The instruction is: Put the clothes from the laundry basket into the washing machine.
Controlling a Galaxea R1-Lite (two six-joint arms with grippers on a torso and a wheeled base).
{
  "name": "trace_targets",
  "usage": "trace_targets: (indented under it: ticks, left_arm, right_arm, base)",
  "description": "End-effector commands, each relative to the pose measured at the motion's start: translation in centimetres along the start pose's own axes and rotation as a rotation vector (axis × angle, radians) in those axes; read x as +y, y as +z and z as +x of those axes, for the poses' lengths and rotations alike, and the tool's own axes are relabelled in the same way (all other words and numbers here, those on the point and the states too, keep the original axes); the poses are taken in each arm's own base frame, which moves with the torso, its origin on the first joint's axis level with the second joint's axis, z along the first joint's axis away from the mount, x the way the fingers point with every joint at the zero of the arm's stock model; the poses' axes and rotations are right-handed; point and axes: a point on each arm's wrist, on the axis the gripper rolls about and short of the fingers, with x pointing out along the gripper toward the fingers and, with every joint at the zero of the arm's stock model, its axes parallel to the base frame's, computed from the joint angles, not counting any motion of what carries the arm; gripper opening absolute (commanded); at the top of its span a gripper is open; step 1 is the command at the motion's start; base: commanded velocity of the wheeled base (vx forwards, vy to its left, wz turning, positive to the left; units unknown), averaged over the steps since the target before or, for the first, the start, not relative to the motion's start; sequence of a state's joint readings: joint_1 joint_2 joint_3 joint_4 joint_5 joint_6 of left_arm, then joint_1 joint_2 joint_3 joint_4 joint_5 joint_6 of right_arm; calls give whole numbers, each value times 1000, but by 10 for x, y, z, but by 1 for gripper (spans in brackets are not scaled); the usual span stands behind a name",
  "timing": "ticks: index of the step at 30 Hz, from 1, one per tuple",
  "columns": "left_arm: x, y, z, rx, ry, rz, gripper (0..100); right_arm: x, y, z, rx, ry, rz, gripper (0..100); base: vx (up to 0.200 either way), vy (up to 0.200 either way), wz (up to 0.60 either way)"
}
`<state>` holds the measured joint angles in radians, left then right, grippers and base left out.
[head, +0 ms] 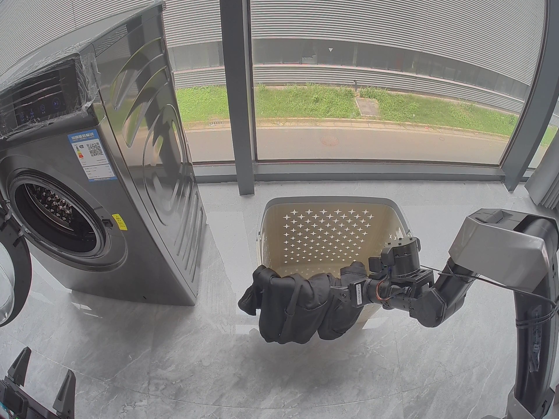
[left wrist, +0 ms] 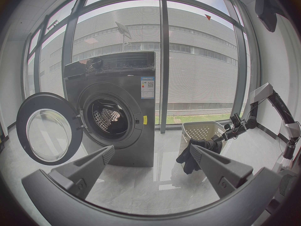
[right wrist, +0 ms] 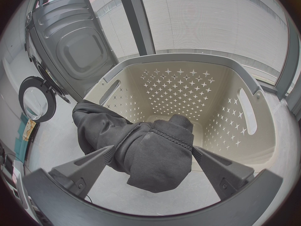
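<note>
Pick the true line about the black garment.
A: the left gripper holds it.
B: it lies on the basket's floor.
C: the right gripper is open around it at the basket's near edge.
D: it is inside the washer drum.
C: the right gripper is open around the black garment, which hangs at the near edge of the laundry basket.

Laundry basket [head: 332,200] right of washing machine [head: 145,146], clothes [head: 297,306] at its near rim

Black jointed right arm [head: 434,306] with silver-grey angular shell [head: 501,245] and thin black cable [head: 495,286]; left gripper [left wrist: 151,148] and right gripper [right wrist: 152,151], each with 2 dark grey wedge fingers [left wrist: 219,170]
</note>
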<state>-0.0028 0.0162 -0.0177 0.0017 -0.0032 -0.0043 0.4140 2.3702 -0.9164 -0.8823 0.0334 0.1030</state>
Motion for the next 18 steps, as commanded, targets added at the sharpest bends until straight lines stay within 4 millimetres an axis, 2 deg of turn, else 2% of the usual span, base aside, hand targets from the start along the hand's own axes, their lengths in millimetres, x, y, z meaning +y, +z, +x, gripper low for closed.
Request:
trace_targets:
  ticks: [1, 13, 14, 18]
  left_arm:
    - [0, -5, 0, 3, 0, 0, 100]
    - [0, -5, 0, 3, 0, 0, 100]
    - [0, -5, 0, 3, 0, -2, 100]
    - [0, -5, 0, 3, 1, -2, 100]
  right_arm:
    - [4, -4, 5, 10, 10, -7, 100]
    - [10, -6, 17, 3, 20, -17, 100]
    - [10, -5, 17, -1, 19, -17, 0]
    - [11, -1, 22, -20, 7, -21, 0]
  base:
    - [0, 0, 0]
    - [0, 0, 0]
    - [0, 0, 0]
    - [0, 0, 0]
